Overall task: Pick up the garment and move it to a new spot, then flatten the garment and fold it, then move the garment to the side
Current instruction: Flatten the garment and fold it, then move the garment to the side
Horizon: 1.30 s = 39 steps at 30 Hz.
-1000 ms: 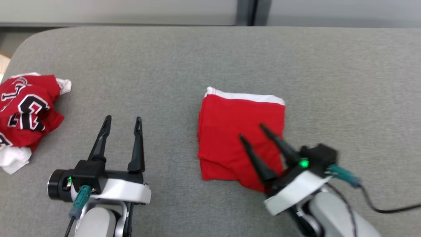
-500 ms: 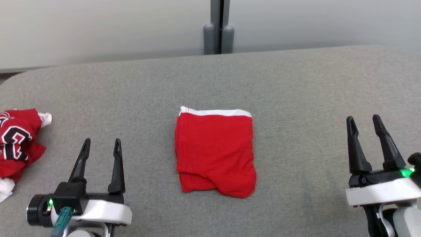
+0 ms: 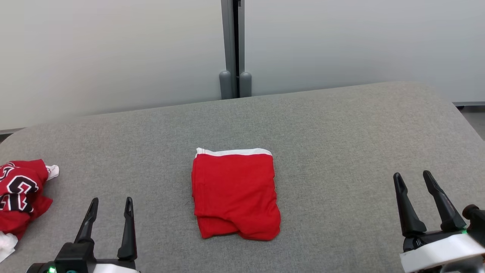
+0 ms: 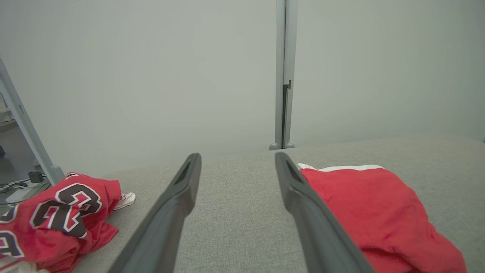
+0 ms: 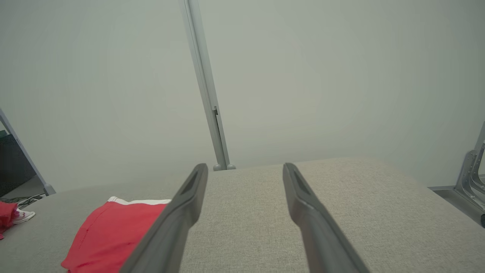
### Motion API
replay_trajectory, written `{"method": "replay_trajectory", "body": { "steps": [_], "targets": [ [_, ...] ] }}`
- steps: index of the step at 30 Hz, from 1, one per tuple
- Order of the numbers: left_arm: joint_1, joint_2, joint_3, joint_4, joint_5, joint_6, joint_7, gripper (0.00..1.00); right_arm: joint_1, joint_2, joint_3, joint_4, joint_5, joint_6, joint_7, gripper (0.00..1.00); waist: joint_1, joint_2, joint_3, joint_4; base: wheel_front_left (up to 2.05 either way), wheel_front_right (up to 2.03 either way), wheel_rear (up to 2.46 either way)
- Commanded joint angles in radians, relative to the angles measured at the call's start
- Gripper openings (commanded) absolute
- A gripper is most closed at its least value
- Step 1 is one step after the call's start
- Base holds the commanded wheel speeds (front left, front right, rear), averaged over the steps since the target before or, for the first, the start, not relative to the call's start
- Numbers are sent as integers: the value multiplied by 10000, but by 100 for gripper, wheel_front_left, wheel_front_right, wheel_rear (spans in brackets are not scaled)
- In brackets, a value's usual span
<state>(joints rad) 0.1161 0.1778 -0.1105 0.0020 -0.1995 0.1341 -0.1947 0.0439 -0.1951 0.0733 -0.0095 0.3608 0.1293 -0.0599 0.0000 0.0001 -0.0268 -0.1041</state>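
1. In the middle of the grey cloth-covered table (image 3: 341,125) lies the red garment (image 3: 235,193), folded into a compact block. Its white band (image 3: 235,152) runs along the far edge, and the near edge is a little rumpled, with one layer showing under another.
2. The left gripper (image 3: 111,200) is at the near left of the table. Its two dark fingers are spread apart with nothing between them, and it is clear of the garment, which lies to its right.
3. The right gripper (image 3: 412,175) is at the near right, its fingers likewise spread and empty, well apart from the garment.
4. Both pairs of fingers point away from the robot, toward the far wall.
5. At the table's left edge sits a crumpled red shirt (image 3: 19,189) with black, white-edged numbers and some white cloth, well apart from the folded garment.
6. Behind the table stands a pale wall (image 3: 113,57) with a grey post (image 3: 231,45). The post's two rounded feet show just past the table's far edge.
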Motion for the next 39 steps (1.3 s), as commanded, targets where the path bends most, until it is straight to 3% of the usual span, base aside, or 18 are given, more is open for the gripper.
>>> {"method": "replay_trajectory", "body": {
  "steps": [1, 28, 33, 39],
  "targets": [
    [180, 78, 76, -98, -62, 104, 79, 100, 179, -18, -43, -103, -70, 24, 97, 100, 0, -1, -94, -26, 0, 0, 0],
    [495, 196, -109, -754, -102, 394, 524, 100, 419, 16, -355, -519, -174, 24, 430, 100, 0, -1, -26, 221, 0, 0, 0],
    [38, 123, -292, -946, 65, 432, 446, 100, 428, -55, -456, -436, -226, 24, 594, 100, 0, -1, 262, 734, 0, 0, 0],
    [-983, -205, -714, -1161, 149, 281, 176, 100, -286, -317, -23, 124, -374, 24, 888, 100, 0, -1, 1477, 1896, 0, 0, 0]
  ]
}}
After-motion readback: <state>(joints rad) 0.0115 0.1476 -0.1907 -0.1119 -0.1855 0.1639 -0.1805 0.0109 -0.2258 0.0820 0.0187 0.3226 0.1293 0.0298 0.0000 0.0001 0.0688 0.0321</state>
